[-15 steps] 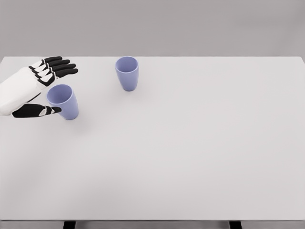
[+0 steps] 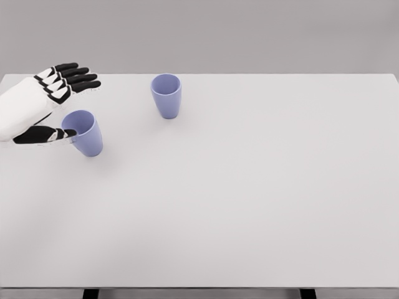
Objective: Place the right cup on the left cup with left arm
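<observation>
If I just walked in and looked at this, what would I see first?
You would probably spot the white and black left robot hand first, reaching in at the far left with its fingers spread and holding nothing. Right beside it stands the left cup, purple-blue and upright, with the thumb at its rim. The right cup, just like it, stands farther back on the big white table.

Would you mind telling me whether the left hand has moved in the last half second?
Yes. The left hand has shifted slightly up and left in the picture, judged against the left cup, which has stayed put; its fingers are spread and hold nothing.
</observation>
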`<action>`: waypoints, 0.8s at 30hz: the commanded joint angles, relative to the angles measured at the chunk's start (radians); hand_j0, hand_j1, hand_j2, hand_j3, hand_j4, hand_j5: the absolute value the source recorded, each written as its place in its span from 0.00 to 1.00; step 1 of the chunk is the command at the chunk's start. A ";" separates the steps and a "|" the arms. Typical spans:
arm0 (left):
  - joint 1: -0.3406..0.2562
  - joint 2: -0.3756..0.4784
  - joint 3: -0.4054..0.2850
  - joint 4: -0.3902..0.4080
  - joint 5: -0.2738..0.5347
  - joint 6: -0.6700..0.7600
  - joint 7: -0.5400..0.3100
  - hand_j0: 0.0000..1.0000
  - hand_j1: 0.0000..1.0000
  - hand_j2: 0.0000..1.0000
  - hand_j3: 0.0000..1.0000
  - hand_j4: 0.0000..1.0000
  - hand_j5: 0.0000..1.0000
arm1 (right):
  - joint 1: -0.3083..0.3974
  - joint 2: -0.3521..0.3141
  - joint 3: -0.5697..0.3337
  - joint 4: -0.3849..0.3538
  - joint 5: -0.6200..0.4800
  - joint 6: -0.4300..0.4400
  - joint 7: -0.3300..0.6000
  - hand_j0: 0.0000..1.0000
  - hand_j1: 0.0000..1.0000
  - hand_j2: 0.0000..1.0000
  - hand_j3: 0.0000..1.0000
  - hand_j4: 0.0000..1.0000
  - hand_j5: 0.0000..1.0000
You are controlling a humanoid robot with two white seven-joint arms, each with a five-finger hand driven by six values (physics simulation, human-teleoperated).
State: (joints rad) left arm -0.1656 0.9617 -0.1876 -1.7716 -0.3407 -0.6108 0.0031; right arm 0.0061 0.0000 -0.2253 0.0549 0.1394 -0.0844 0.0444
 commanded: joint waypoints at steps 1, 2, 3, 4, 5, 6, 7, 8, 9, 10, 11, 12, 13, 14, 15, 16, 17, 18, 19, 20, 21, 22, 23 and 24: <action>0.000 -0.009 -0.001 0.001 0.003 0.000 -0.006 1.00 1.00 1.00 1.00 1.00 1.00 | 0.000 0.000 0.000 0.000 0.000 0.000 0.000 1.00 1.00 1.00 1.00 1.00 1.00; -0.002 -0.006 -0.003 -0.002 0.005 0.000 -0.020 1.00 1.00 1.00 1.00 1.00 1.00 | 0.000 0.000 0.001 0.000 0.000 0.000 0.000 1.00 1.00 1.00 1.00 1.00 1.00; -0.024 -0.001 -0.003 -0.008 0.014 0.000 -0.109 1.00 1.00 1.00 1.00 1.00 1.00 | 0.000 0.000 0.000 0.000 -0.001 0.000 0.000 1.00 1.00 1.00 1.00 1.00 1.00; -0.052 -0.004 -0.004 -0.008 0.029 0.000 -0.219 1.00 1.00 1.00 1.00 1.00 1.00 | 0.000 0.000 0.000 0.000 0.000 0.000 0.000 1.00 1.00 1.00 1.00 1.00 1.00; -0.064 -0.008 -0.006 -0.008 0.052 0.000 -0.277 1.00 1.00 1.00 1.00 1.00 1.00 | 0.000 0.000 0.001 0.000 0.000 0.000 0.000 1.00 1.00 1.00 1.00 1.00 1.00; -0.087 -0.008 -0.006 -0.009 0.132 0.000 -0.400 1.00 1.00 1.00 1.00 1.00 1.00 | 0.000 0.000 0.001 0.000 0.000 0.000 0.000 1.00 1.00 1.00 1.00 1.00 1.00; -0.110 -0.006 -0.006 -0.008 0.169 0.000 -0.462 1.00 1.00 1.00 1.00 1.00 1.00 | 0.000 0.000 0.001 0.000 0.000 0.000 0.000 1.00 1.00 1.00 1.00 1.00 1.00; -0.164 -0.017 -0.009 -0.008 0.192 0.000 -0.555 1.00 1.00 1.00 1.00 1.00 1.00 | 0.000 0.000 0.001 0.000 0.000 0.000 0.000 1.00 1.00 1.00 1.00 1.00 1.00; -0.207 -0.043 -0.022 -0.008 0.218 0.000 -0.614 1.00 1.00 1.00 1.00 1.00 1.00 | 0.000 0.000 0.000 0.000 0.000 0.000 0.000 1.00 1.00 1.00 1.00 1.00 1.00; -0.239 -0.055 -0.026 -0.006 0.250 0.000 -0.614 1.00 1.00 1.00 1.00 1.00 1.00 | 0.000 0.000 0.000 0.000 0.000 0.000 0.000 1.00 1.00 1.00 1.00 1.00 1.00; -0.282 -0.058 -0.047 -0.009 0.299 0.009 -0.614 1.00 1.00 1.00 1.00 1.00 1.00 | 0.000 0.000 0.000 0.000 0.000 0.000 0.000 1.00 1.00 1.00 1.00 1.00 1.00; -0.313 -0.061 -0.059 -0.009 0.325 0.060 -0.614 1.00 1.00 1.00 1.00 1.00 1.00 | 0.000 0.000 0.000 0.000 -0.001 0.000 0.000 1.00 1.00 1.00 1.00 1.00 1.00; -0.394 -0.090 -0.098 -0.008 0.357 0.166 -0.614 1.00 1.00 1.00 1.00 1.00 1.00 | 0.000 0.000 0.001 0.000 0.000 0.000 0.000 1.00 1.00 1.00 1.00 1.00 1.00; -0.469 -0.144 -0.125 0.001 0.351 0.274 -0.614 1.00 1.00 1.00 1.00 1.00 1.00 | 0.000 0.000 0.001 0.000 0.000 0.000 0.000 1.00 1.00 1.00 1.00 1.00 1.00; -0.499 -0.185 -0.130 0.008 0.344 0.338 -0.614 1.00 1.00 1.00 1.00 1.00 1.00 | 0.000 0.000 0.000 0.000 0.000 0.000 0.000 1.00 1.00 1.00 1.00 1.00 1.00; -0.523 -0.210 -0.134 0.034 0.325 0.413 -0.614 1.00 1.00 1.00 1.00 1.00 1.00 | 0.000 0.000 0.001 0.000 0.000 0.000 0.000 1.00 1.00 1.00 1.00 1.00 1.00; -0.538 -0.216 -0.151 0.044 0.322 0.436 -0.614 1.00 1.00 1.00 1.00 1.00 1.00 | 0.000 0.000 0.001 0.000 0.000 0.000 0.000 1.00 1.00 1.00 1.00 1.00 1.00; -0.587 -0.241 -0.194 0.078 0.321 0.462 -0.614 1.00 1.00 1.00 1.00 1.00 1.00 | 0.000 0.000 0.000 0.000 0.000 0.000 0.000 1.00 1.00 1.00 1.00 1.00 1.00; -0.633 -0.262 -0.256 0.139 0.305 0.473 -0.614 1.00 1.00 1.00 1.00 1.00 1.00 | 0.000 0.000 0.000 0.000 0.000 0.000 0.000 1.00 1.00 1.00 1.00 1.00 1.00; -0.672 -0.288 -0.309 0.202 0.269 0.474 -0.614 1.00 1.00 1.00 1.00 1.00 1.00 | 0.000 0.000 0.001 0.000 -0.001 0.000 0.000 1.00 1.00 1.00 1.00 1.00 1.00; -0.692 -0.314 -0.338 0.238 0.243 0.474 -0.614 1.00 1.00 1.00 1.00 1.00 1.00 | 0.000 0.000 0.001 0.000 0.000 0.000 0.000 1.00 1.00 1.00 1.00 1.00 1.00; -0.706 -0.330 -0.358 0.258 0.215 0.473 -0.614 1.00 1.00 1.00 1.00 1.00 1.00 | 0.000 0.000 0.001 0.000 0.000 0.000 0.000 1.00 1.00 1.00 1.00 1.00 1.00; -0.712 -0.331 -0.381 0.267 0.189 0.473 -0.614 1.00 1.00 1.00 1.00 1.00 1.00 | 0.000 0.000 0.001 0.000 -0.001 0.000 0.000 1.00 1.00 1.00 1.00 1.00 1.00; -0.713 -0.337 -0.391 0.285 0.189 0.473 -0.614 1.00 1.00 1.00 1.00 1.00 1.00 | 0.000 0.000 0.000 0.000 -0.001 0.000 0.000 1.00 1.00 1.00 1.00 1.00 1.00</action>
State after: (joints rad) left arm -0.8912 0.6477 -0.5289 -1.5319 -0.1212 -0.1530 -0.6102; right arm 0.0061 0.0000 -0.2248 0.0552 0.1393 -0.0843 0.0444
